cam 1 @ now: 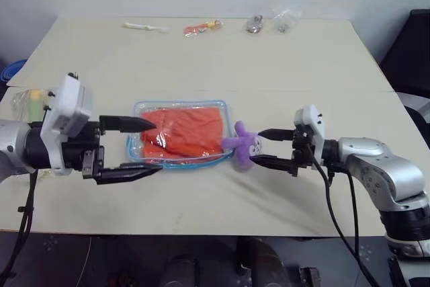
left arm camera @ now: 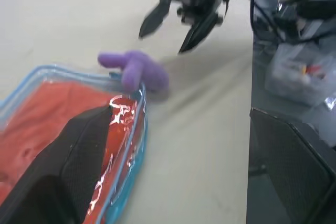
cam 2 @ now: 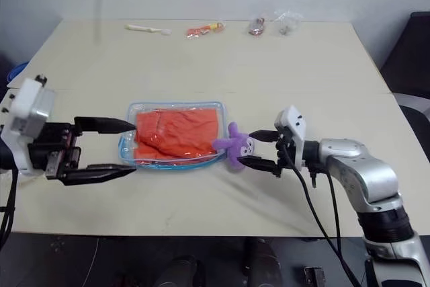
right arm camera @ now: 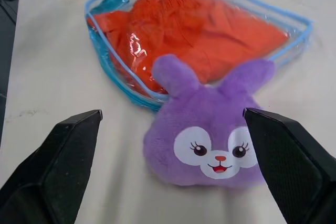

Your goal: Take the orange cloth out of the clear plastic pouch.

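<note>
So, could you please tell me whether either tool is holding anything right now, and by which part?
Nothing is held. The left tool is open above the clear plastic pouch; the right tool is open beside the purple plush bunny.

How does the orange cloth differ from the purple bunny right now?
The orange cloth is flat, creased and sealed inside the clear pouch; the purple bunny is a small padded toy with a printed face, lying bare on the table between the right gripper fingers. The cloth is far larger. Both are soft.
</note>
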`<state>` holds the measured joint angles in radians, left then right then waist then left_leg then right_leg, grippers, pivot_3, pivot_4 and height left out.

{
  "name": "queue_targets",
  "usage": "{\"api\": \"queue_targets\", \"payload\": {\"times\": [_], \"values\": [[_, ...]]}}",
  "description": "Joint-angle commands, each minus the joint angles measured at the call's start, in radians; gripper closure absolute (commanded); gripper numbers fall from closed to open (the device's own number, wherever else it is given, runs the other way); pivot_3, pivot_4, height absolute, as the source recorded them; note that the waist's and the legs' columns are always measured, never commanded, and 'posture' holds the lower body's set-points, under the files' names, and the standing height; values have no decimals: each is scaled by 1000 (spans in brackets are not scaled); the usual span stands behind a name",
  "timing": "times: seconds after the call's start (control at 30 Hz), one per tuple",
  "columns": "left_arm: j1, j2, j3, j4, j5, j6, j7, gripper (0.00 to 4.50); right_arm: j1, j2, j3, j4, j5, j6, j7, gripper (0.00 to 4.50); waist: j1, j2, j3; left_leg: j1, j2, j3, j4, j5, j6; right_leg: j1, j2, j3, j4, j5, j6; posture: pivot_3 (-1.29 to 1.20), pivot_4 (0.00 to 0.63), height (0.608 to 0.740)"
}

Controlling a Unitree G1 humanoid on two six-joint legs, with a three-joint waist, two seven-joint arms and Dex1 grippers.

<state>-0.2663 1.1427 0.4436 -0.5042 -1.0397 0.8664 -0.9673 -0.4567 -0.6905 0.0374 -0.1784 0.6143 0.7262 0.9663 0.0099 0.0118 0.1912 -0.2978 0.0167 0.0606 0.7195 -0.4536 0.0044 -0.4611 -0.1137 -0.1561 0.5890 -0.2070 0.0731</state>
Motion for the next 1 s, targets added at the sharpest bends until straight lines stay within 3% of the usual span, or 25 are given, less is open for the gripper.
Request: {"api": "queue_targets", "payload": {"times": [0.03, 0.47, 0.57, 0.93, 1.0], "values": [[-19, 10, -1, -24, -24, 17, 17, 55, -53, 20, 7, 67, -9, 18, 5, 0, -10, 0, 0, 0, 0, 0, 0, 0, 0, 0, 0, 0, 0, 0, 0, 0, 150, 740], [0, -1, -38, -81, 21, -3, 61, 55, -127, 121, 46, 236, -61, 28, 14, 0, -21, 0, 0, 0, 0, 0, 1, 0, -1, 0, 0, 0, 0, 0, 0, 0, 150, 740], [-5, -7, -50, -79, 34, -11, 65, 0, -126, 127, 47, 244, -68, 27, 26, 630, -21, 0, 0, 0, 0, 0, 1, 0, -1, 0, 0, 0, 0, 0, 0, 0, 150, 740], [-10, -11, -60, -68, 60, -25, 63, 0, -35, 68, -8, 123, -23, 55, 62, 4277, -23, 0, 0, 0, 0, 0, 0, 0, -1, 0, 0, 0, 0, 0, 0, 0, 150, 740], [-5, -13, -61, -68, 66, -28, 59, 0, -8, 46, -30, 81, -2, 67, 69, 4471, -21, 0, 0, 0, 0, 0, 0, 0, -1, 0, 0, 0, 0, 0, 0, 0, 150, 740]]}}
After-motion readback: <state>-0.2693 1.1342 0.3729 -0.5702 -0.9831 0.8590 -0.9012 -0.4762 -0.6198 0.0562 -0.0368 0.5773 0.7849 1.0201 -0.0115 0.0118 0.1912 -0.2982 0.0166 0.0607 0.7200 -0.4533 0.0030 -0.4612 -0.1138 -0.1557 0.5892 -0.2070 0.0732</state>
